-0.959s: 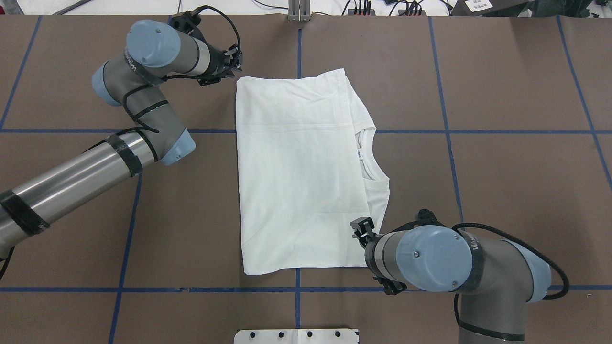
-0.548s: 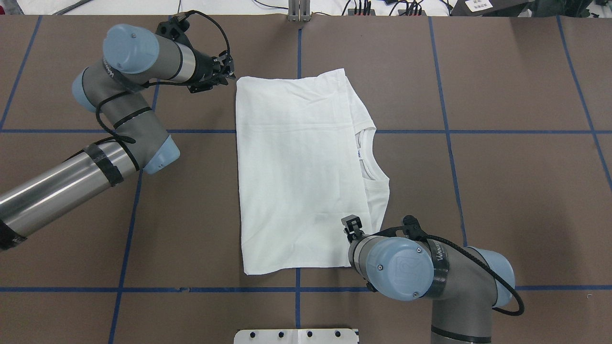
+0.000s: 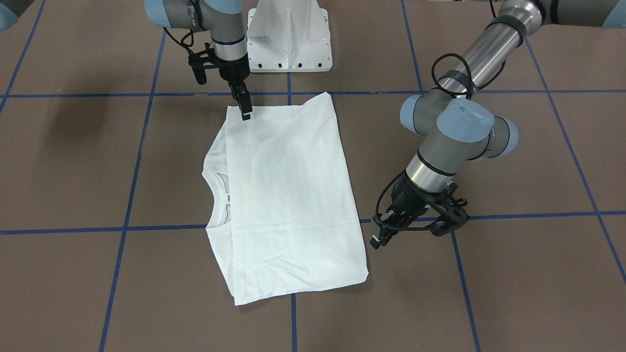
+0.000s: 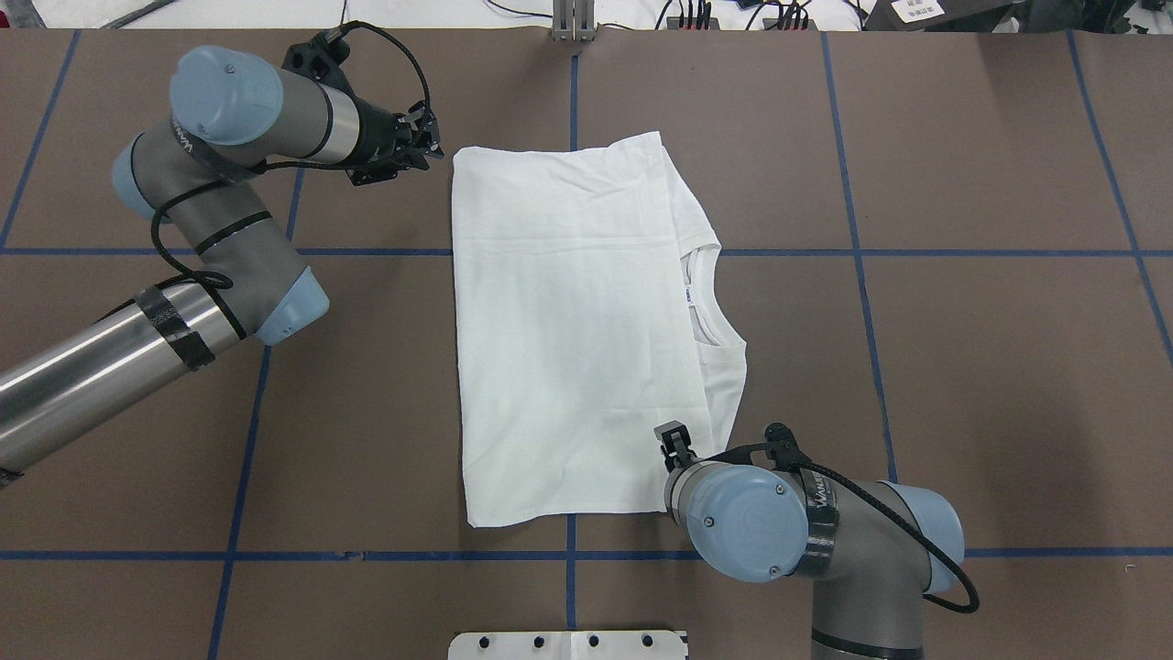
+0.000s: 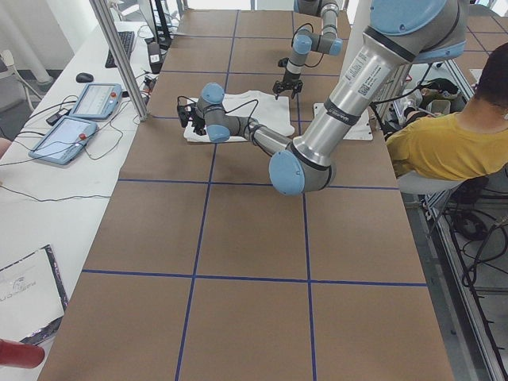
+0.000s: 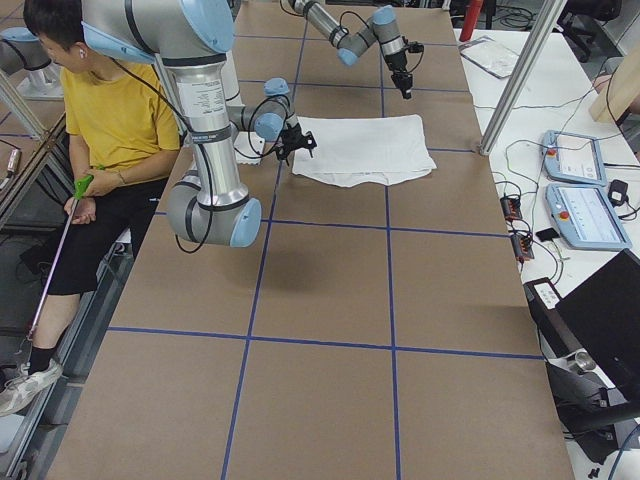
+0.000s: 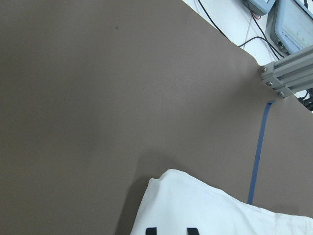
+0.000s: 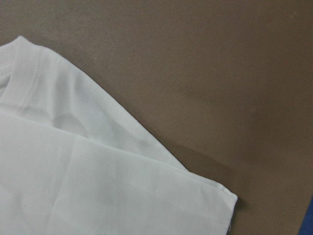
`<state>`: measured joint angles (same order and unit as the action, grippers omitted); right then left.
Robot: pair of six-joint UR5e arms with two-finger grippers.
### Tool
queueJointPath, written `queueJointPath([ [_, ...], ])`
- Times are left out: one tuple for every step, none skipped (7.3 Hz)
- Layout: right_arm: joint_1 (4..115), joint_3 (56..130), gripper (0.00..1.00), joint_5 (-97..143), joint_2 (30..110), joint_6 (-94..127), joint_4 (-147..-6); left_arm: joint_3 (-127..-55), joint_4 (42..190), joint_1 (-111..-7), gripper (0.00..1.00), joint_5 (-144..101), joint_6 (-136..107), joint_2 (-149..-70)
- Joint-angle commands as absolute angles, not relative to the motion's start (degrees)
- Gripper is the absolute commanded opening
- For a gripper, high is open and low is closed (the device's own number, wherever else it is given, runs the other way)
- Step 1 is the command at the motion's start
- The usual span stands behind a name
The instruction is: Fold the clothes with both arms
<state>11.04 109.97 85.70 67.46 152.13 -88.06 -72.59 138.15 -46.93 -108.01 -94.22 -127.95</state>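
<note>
Left arm [image 4: 229, 119] farther from smooth T-shirt [image 4: 568, 330]

The white T-shirt [image 3: 288, 195] lay folded flat on the brown table [image 3: 489, 293], with its collar toward the view's left. The right gripper [image 3: 246, 113] pointed down at its far corner. The left gripper [image 3: 375, 238] hung just beside the opposite edge.

Left claw [image 4: 420, 147] has backed off to the left, so it's no longer right up against the far corner of the shirt [image 4: 568, 321], and the left arm [image 4: 220, 229] swung out with it. Right claw [image 4: 674, 438] slid a bit left over the near edge of the shirt, and the right arm [image 4: 751, 522] tucked in toward the robot.
</note>
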Motion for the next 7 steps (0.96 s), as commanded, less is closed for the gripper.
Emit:
queueJointPath([
  [11.16, 109.34, 0.98, 85.69, 67.5, 152.14, -88.07, -73.21, 137.64, -46.93, 0.33, -108.02, -94.22, -127.79],
  [11.16, 109.25, 0.95, 85.69, 67.76, 152.14, -88.07, -73.21, 137.72, -46.93, 0.33, -108.02, -94.22, -127.79],
  [11.16, 109.25, 0.92, 85.78, 67.85, 152.14, -88.07, -73.21, 137.64, -46.93, 0.33, -107.93, -94.22, -127.71],
  [11.08, 108.99, 0.89, 85.78, 67.85, 152.14, -88.07, -73.21, 137.64, -46.93, 0.33, -107.93, -94.22, -127.71],
  [11.07, 108.72, 0.89, 85.78, 67.76, 152.14, -88.07, -73.21, 137.64, -46.93, 0.33, -107.93, -94.22, -127.71],
  [11.07, 108.72, 0.8, 85.78, 67.59, 152.14, -88.07, -73.21, 137.64, -46.93, 0.33, -107.93, -94.22, -127.71],
  [11.07, 108.63, 0.5, 85.78, 67.59, 152.14, -88.07, -73.21, 137.64, -46.93, 0.33, -107.93, -94.22, -127.71],
])
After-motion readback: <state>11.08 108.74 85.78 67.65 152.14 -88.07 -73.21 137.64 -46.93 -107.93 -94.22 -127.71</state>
